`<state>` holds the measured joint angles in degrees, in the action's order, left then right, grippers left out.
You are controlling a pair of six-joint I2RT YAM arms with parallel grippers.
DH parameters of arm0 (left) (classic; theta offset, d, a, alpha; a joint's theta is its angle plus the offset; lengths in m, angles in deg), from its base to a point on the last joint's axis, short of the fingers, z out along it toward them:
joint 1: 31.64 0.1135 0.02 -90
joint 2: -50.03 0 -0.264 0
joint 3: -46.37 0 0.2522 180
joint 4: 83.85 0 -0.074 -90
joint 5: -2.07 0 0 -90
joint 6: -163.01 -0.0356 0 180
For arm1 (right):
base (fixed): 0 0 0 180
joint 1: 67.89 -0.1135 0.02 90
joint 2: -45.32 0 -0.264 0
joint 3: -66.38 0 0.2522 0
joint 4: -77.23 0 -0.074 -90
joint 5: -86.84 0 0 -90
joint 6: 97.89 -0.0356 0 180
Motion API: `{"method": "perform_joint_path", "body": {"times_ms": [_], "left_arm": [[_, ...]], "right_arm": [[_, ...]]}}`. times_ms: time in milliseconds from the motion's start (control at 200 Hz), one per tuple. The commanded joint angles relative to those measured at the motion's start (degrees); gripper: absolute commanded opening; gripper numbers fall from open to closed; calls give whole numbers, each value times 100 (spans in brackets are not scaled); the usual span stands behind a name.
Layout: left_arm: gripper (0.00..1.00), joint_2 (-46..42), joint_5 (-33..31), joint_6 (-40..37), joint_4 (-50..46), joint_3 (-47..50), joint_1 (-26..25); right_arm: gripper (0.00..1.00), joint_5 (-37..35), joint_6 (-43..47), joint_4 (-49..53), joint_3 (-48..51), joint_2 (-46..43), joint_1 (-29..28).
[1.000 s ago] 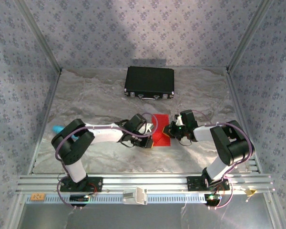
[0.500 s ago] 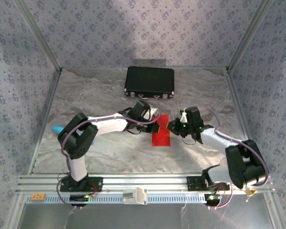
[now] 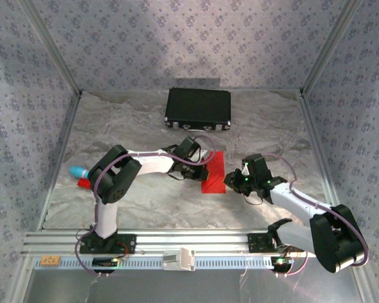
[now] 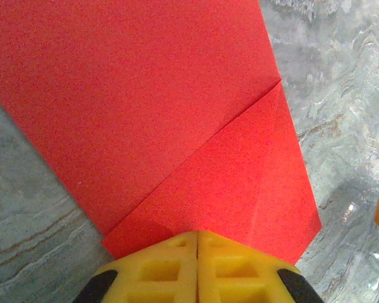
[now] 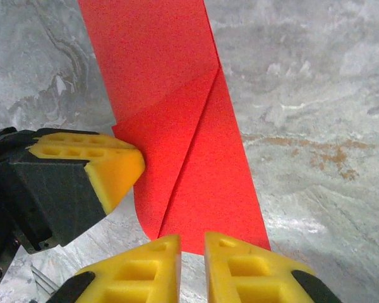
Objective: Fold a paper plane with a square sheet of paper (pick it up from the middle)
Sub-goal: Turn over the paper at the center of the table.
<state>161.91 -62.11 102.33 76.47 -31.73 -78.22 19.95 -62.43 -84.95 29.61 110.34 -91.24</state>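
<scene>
**Both grippers meet at the folded red paper**

The red paper (image 3: 213,172) lies flat on the grey marbled table (image 3: 139,202), near the middle, between the two arms and in front of the black case (image 3: 198,106). It is folded into a long strip with slanted creases (they are clear in the left wrist view (image 4: 145,95) and the right wrist view (image 5: 177,95)).

The left gripper (image 3: 201,169) sits at the left edge of the paper. Its yellow fingers are pressed fully together (image 4: 197,243), and the tips rest on the paper's corner. I cannot tell if paper is pinched between them.

The right gripper (image 3: 230,182) is at the right end of the paper. Its fingers stand a narrow gap apart (image 5: 192,249), and the paper's edge reaches just to the tips.

A small turquoise object (image 3: 78,170) lies far to the left.
</scene>
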Motion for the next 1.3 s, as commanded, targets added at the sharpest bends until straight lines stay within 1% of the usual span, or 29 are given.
{"method": "perform_joint_path", "body": {"times_ms": [0,270,530,680,795,874,964,1104,1294], "left_arm": [[7,70,-70,-128,-42,141,8],[7,62,-33,-80,-2,193,-26],[7,54,-29,-58,9,193,-53],[7,55,-33,-49,11,218,-60],[7,54,-25,-49,11,208,-53],[7,44,-33,-49,3,220,-55],[7,38,-21,-41,6,218,-55],[7,36,-20,-33,20,229,-52],[7,27,-31,-14,20,244,-56]], "right_arm": [[22,-45,-56,303,-1,52,-63],[29,-17,-30,229,-162,449,-258],[30,-87,-75,38,-220,673,-363],[21,-82,-56,-14,-240,721,-379],[21,-238,-54,290,-314,790,-355],[26,-241,-59,337,-293,807,-362],[28,-246,-53,333,-235,820,-361],[30,-189,-68,150,-189,918,-351],[30,-59,-293,-508,-198,1147,-363]]}}
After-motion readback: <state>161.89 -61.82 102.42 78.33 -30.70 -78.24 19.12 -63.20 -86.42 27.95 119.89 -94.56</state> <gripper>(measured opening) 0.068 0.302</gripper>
